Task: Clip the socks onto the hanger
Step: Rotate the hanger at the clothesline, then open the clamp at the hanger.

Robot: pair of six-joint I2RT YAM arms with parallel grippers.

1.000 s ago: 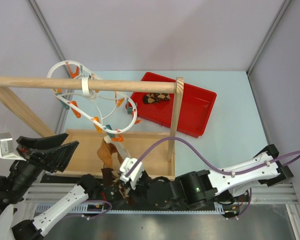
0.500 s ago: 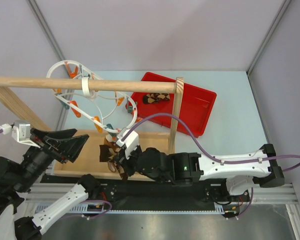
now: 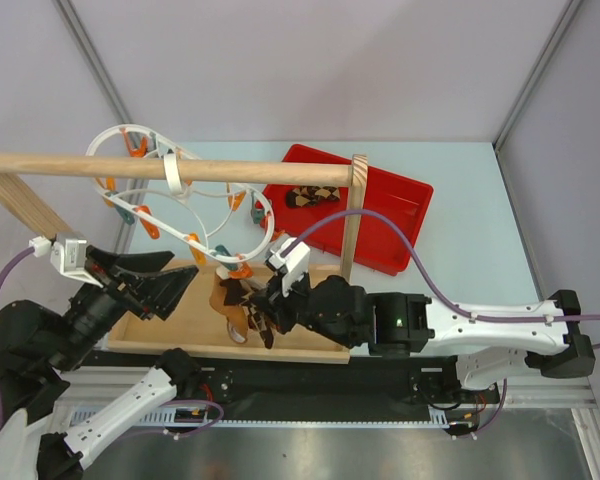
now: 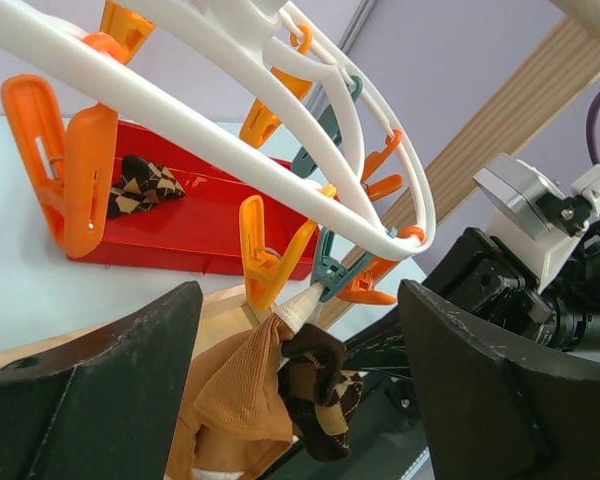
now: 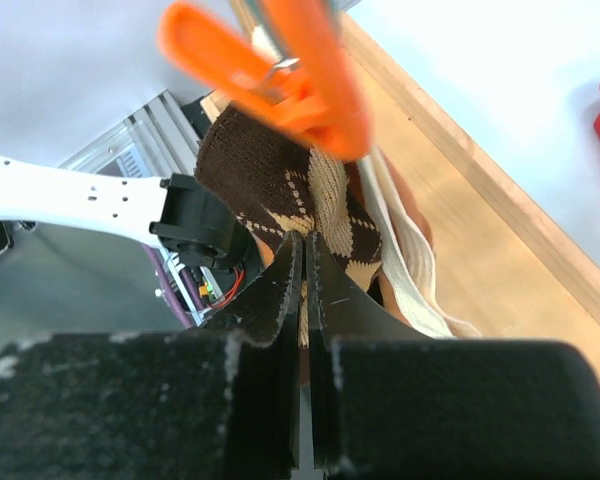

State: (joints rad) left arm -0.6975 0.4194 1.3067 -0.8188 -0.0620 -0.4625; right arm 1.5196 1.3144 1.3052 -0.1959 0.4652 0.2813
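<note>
Right end effector moved over — pinching sock, just beneath hanger

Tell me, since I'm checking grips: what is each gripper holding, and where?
The right gripper pinches the sock at an edge of its patterned part, below an orange peg; the left gripper is open and empty.

Brown-tan argyle socks, white hanger, orange pegs
</note>
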